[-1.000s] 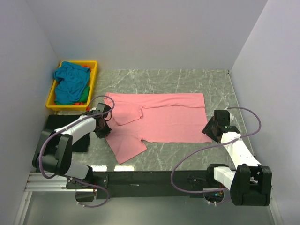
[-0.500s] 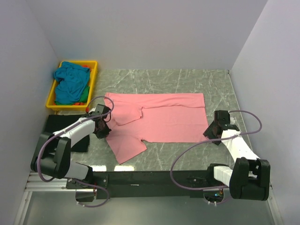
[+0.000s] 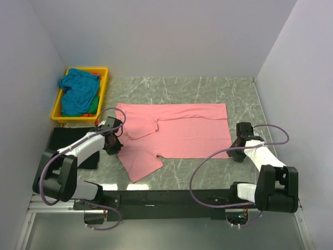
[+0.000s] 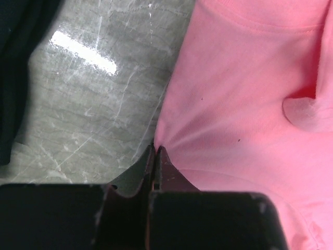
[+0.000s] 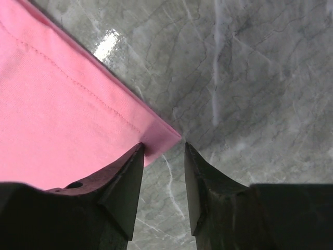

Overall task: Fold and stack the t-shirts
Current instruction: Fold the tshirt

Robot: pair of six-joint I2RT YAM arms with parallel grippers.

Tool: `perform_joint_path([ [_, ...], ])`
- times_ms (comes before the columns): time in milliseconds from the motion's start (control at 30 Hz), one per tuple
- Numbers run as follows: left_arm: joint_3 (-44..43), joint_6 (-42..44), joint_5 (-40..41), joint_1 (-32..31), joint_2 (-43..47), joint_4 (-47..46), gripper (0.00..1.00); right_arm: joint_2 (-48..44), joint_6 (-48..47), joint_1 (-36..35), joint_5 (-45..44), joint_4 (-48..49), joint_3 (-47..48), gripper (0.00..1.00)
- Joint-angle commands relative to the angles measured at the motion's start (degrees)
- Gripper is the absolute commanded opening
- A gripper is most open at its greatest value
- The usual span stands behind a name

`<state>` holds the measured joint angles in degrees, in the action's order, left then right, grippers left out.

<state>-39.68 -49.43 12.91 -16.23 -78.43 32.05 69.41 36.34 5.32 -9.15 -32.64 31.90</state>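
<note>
top: pink t-shirt (image 3: 177, 133) flat mid-table, teal t-shirt (image 3: 78, 88) in yellow tray (image 3: 106, 78) far L | L wrist: left gripper (image 4: 155, 155) pinching pink edge, I want firm bite | R wrist: right gripper (image 5: 164, 148) jaws apart astride hem corner; I'd close fully b4 lifting both ends evenly

pink t-shirt (image 3: 177, 133): flat, centre | teal t-shirt (image 3: 78, 88): crumpled in yellow tray (image 3: 104, 86)
</note>
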Motion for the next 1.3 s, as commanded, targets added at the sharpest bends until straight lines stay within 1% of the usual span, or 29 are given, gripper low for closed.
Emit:
perform_joint_path([
  [0, 0.31, -0.93, -0.08, -0.29, 2.06, 0.90, 0.01, 1.52, 0.93, 0.48, -2.10, -0.49, 1.67, 0.43],
  [67, 0.22, -1.02, 0.19, -0.29, 2.49, 1.34, 0.01, 1.78, 0.93, 0.57, -2.02, -0.14, 1.67, 0.42],
  [167, -0.13, -0.93, 0.54, -0.29, 2.67, 1.78, 0.01, 2.05, 0.93, 0.65, -2.28, -0.23, 1.94, 0.38],
  [200, -0.13, -0.93, 0.63, -0.29, 2.76, 2.13, 0.01, 2.14, 0.75, 0.57, -2.19, -0.31, 1.94, 0.33],
  [300, -0.40, -0.93, 0.89, -0.29, 3.37, 3.10, 0.01, 1.79, 0.58, 0.65, -2.02, -0.49, 1.85, 0.24],
  [333, -0.48, -0.93, 1.15, -0.21, 3.98, 3.45, 0.01, 1.18, 0.58, 0.65, -2.10, -0.58, 1.68, 0.19],
  [367, -0.48, -1.02, 1.42, -0.21, 4.34, 3.89, 0.01, 0.73, 0.58, 0.65, -2.28, -1.01, 1.67, 0.08],
  [433, -0.57, -1.02, 1.77, -0.21, 5.56, 5.21, 0.01, -1.10, 0.75, 0.83, -2.72, -1.54, 1.41, 0.00],
  [633, -2.76, -0.14, 0.54, -0.12, 8.12, 8.54, 0.01, -7.70, 0.32, 1.01, -3.95, -4.71, 3.16, 0.00],
  [733, -4.87, 0.82, -0.42, 0.32, 7.77, 9.34, 0.01, -8.06, -0.39, 1.01, -4.12, -5.59, 5.79, 0.00],
  [900, -9.43, 2.67, -2.53, 1.20, 4.35, 9.78, 0.01, -4.29, -1.62, 1.01, -3.25, -5.41, 10.80, 0.00],
  [1133, -15.86, 5.22, -2.54, 2.51, -1.19, 11.19, 0.01, 2.48, -3.82, 0.92, -2.81, -4.45, 17.40, 0.00],
  [1267, -19.11, 6.45, -2.36, 3.66, -4.27, 11.89, 0.01, 6.35, -4.08, 0.83, -0.88, -3.49, 20.39, 0.00],
])
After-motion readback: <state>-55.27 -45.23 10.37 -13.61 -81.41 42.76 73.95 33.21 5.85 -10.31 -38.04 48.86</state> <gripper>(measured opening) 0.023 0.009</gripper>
